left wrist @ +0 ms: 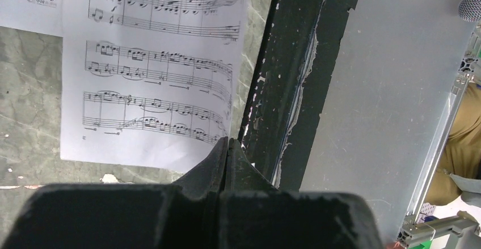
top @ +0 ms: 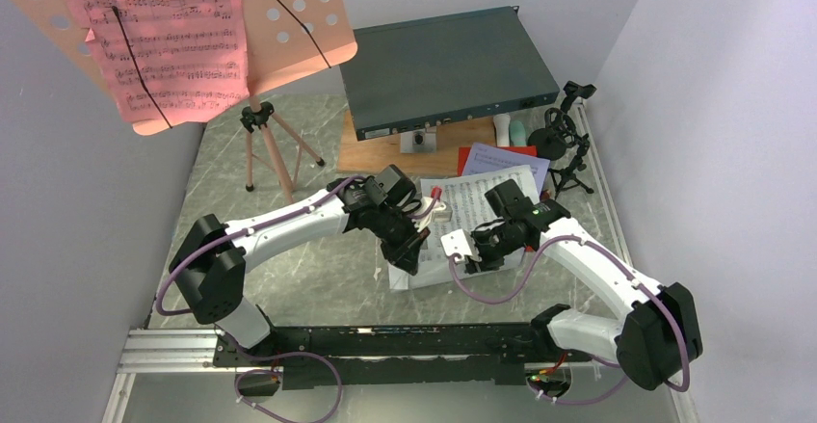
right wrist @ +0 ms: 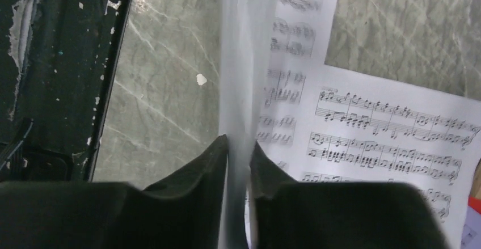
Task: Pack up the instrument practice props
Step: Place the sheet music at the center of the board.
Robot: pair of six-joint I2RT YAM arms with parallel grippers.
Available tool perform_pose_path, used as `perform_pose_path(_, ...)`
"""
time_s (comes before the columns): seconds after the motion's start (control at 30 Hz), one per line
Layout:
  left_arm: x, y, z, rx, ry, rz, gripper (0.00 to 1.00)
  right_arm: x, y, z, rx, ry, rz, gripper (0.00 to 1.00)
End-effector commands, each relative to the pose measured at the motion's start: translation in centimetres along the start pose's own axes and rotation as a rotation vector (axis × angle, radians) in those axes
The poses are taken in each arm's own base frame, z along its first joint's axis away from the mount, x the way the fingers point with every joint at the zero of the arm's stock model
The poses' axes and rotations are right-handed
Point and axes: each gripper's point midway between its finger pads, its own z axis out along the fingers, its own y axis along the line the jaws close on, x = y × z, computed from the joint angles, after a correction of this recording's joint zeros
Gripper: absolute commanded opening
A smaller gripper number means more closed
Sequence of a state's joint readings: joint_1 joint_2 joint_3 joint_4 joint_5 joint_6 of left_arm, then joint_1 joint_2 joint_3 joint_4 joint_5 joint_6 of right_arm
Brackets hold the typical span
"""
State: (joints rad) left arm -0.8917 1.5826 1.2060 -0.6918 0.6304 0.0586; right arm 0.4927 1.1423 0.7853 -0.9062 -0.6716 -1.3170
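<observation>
Right hand (right wrist: pixel 239 142) is pinched nearly closed on the lifted edge of the white music sheet (right wrist: pixel 237 62), which stands up between its fingers. The rest of the page lies flat on the tabletop (right wrist: pixel 170 62) toward 2 o'clock. At a corner of the sheet, the left hand (left wrist: pixel 228 142) is fully closed; I cannot tell whether paper is caught in it. My worry is a thin pinch slipping free, or the two hands pulling apart and creasing or tearing the page.
</observation>
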Motion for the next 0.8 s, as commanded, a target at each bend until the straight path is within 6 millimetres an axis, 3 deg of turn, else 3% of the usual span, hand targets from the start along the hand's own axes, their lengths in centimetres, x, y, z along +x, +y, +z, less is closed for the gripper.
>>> perform_pose_path(0.0, -1.0, -0.7, -0.7, 0.011, -0.032, 0.031, 0.04, 0.1, -1.8, -0.6, 0.058, 0.046, -0.02, 0.01)
perform_pose_path(0.17, -0.7, -0.1, -1.2, -0.042, -0.015, 0.036, 0.21, 0.6, -2.6, -1.8, 0.098, 0.112, -0.023, 0.0)
perform_pose_path(0.33, -1.0, 1.7, -3.1, -0.192, -0.039, 0.044, 0.58, 0.7, -3.1, -3.2, 0.127, 0.167, -0.045, 0.0)
perform_pose_path(0.43, -1.3, 2.9, -5.6, -0.295, -0.079, 0.046, 0.7, 1.2, -5.1, -5.0, 0.207, 0.259, -0.076, 0.0)
perform_pose_path(0.53, -1.2, 4.3, -8.0, -0.399, -0.168, -0.001, 0.95, 1.2, -8.1, -7.6, 0.31, 0.356, -0.101, 0.0)
perform_pose_path(0.57, -1.2, 4.8, -8.7, -0.432, -0.206, -0.023, 0.99, 1.1, -8.9, -8.4, 0.335, 0.383, -0.11, 0.0)
perform_pose_path(0.77, 0.2, 6.0, -11.0, -0.55, -0.326, -0.133, 1.0, 0.3, -12.5, -11.7, 0.448, 0.473, -0.168, 0.0)
